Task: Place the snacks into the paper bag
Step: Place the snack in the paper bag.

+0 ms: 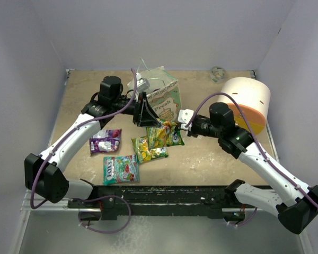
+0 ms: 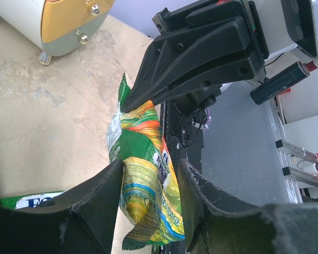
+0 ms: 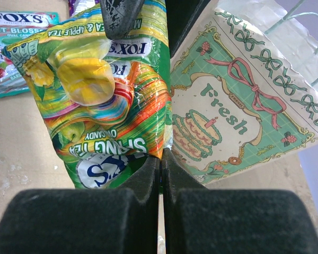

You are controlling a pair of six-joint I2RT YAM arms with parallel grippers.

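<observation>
A yellow-green fruit snack packet (image 1: 167,135) hangs in front of the mint-green paper bag (image 1: 161,98). My right gripper (image 3: 160,156) is shut on one edge of this packet (image 3: 111,95). My left gripper (image 2: 151,164) is open, its fingers on either side of the packet's other end (image 2: 143,180). The right gripper also shows in the left wrist view (image 2: 128,103), and the bag's "Fresh" panel shows in the right wrist view (image 3: 238,111). On the table lie another yellow-green packet (image 1: 148,148), a purple one (image 1: 106,141) and a teal-and-red one (image 1: 120,169).
A large cream-and-orange cylinder (image 1: 246,98) stands at the back right, behind the right arm. A small clear object (image 1: 218,73) sits by the back wall. White walls close in the table on three sides.
</observation>
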